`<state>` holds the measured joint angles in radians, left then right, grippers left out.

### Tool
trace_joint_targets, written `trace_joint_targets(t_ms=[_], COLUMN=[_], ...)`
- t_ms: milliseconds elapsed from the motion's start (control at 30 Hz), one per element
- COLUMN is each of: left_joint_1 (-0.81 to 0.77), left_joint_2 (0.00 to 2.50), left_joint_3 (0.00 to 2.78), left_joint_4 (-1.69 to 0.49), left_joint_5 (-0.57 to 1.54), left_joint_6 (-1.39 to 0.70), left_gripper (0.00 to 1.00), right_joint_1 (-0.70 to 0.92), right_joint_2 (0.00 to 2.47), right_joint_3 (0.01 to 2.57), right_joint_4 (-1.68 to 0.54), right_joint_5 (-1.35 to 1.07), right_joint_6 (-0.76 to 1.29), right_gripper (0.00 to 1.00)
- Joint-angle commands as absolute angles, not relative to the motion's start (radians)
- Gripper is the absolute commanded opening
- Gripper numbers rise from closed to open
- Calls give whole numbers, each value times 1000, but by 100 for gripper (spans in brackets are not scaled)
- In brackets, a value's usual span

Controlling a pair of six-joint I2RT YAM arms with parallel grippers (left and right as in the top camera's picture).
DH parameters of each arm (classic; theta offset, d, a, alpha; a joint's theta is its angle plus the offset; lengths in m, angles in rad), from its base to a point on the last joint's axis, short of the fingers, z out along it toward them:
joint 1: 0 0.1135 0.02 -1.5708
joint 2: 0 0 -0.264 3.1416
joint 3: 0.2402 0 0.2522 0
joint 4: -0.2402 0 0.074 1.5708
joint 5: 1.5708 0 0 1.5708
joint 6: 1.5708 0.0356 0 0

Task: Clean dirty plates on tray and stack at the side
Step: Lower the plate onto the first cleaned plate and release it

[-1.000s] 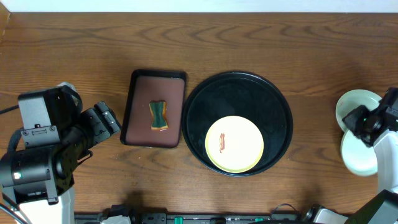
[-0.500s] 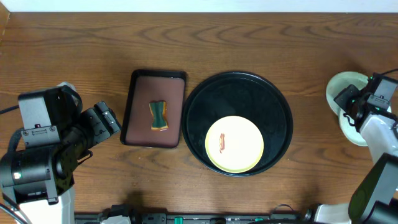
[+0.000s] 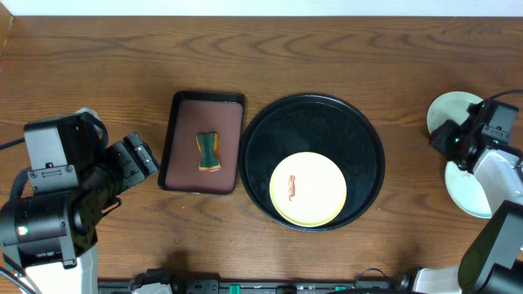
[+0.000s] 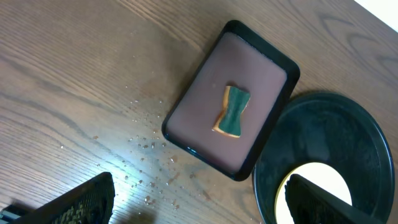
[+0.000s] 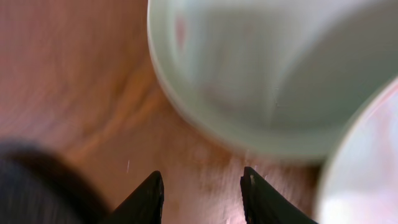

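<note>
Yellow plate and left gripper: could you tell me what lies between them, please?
In the overhead view, the brown tray with its sponge, then the rim of the black tray.

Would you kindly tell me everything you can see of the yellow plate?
The yellow plate is small, round and pale yellow, with a smooth, matte-looking surface and a shallow raised edge. It lies flat, right side up, on the black tray, in the half nearest the robot and close to the rim; whether it touches the rim cannot be told. A short red-brown smear marks it just left of centre. Nothing else lies on it or holds it.
</note>
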<state>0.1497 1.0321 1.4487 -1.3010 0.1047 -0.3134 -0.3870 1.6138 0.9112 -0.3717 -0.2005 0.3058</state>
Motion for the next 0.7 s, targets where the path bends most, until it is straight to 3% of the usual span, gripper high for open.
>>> trace_joint_targets(t_ms=[0,267,433,667], left_joint_1=[154,154,154,154], left_joint_2=[1032,1032,1032,1032], left_joint_3=[1459,1459,1459,1459], left_joint_4=[-1302,-1302,-1302,-1302], left_joint_5=[96,96,96,96], left_joint_6=[-307,-307,-307,-307], left_gripper=[88,89,88,88], right_joint_1=[-381,-456,-603,-886], right_joint_2=[1520,1389,1394,1441], right_joint_3=[969,993,983,961], right_joint_4=[-476,-804,-820,-792], right_joint_5=[-323,-116,-97,-278], right_joint_6=[279,509,508,396], right_gripper=[39,40,40,42])
